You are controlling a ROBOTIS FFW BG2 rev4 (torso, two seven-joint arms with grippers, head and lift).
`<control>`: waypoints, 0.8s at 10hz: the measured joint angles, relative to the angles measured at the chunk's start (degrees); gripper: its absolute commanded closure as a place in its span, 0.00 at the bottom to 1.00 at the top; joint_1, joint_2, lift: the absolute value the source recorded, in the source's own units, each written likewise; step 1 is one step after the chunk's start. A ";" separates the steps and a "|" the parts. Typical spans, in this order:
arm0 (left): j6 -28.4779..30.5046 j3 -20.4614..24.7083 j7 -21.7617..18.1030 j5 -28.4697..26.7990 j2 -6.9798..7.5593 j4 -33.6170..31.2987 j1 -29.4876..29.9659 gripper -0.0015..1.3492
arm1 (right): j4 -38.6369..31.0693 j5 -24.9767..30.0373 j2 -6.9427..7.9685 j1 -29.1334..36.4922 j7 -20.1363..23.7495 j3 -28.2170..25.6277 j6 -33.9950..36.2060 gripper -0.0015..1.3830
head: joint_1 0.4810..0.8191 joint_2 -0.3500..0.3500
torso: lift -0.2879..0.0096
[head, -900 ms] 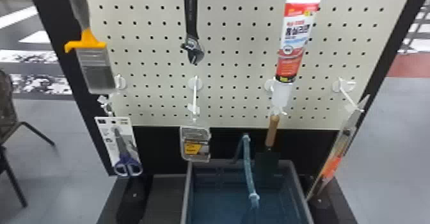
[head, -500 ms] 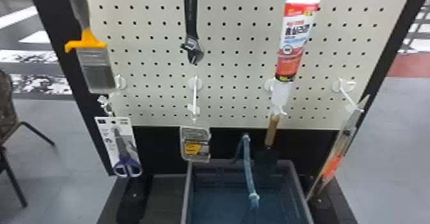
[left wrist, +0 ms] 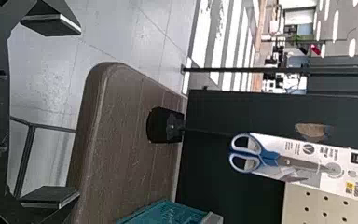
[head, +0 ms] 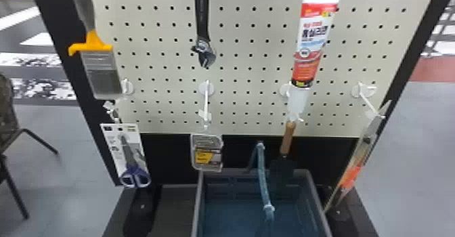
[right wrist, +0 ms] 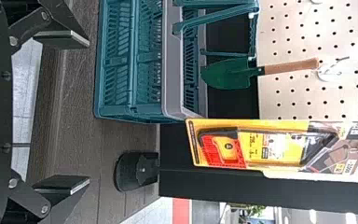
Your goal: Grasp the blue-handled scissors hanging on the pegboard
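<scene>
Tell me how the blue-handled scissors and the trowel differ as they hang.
The scissors are fixed to a printed white card; the trowel hangs bare. The scissors' handles point down, while the trowel's handle is at the top. The scissors' handles are blue, but the trowel's is wooden, above a dark green blade. Both hang at the pegboard.

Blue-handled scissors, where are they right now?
In the head view, the blue-handled scissors hang at the lower left of the pegboard, just below the paintbrush.
</scene>
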 measured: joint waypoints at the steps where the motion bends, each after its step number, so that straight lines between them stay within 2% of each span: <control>1: 1.76 0.88 -3.81 0.33 0.01 -0.50 -1.85 0.08 | 0.00 0.11 0.18 0.01 0.36 -0.01 0.26 0.18 | 0.20 0.50 | 0.63; 4: 8.74 4.75 -14.19 0.33 -0.07 -3.24 -8.25 0.08 | 0.16 0.30 0.47 0.02 1.29 0.01 1.08 0.18 | 0.20 0.50 | 0.63; 8: 15.62 9.00 -23.51 -1.14 -0.18 -6.81 -14.58 0.08 | 0.51 0.49 0.93 0.01 2.53 0.02 2.05 0.18 | 0.20 0.50 | 0.63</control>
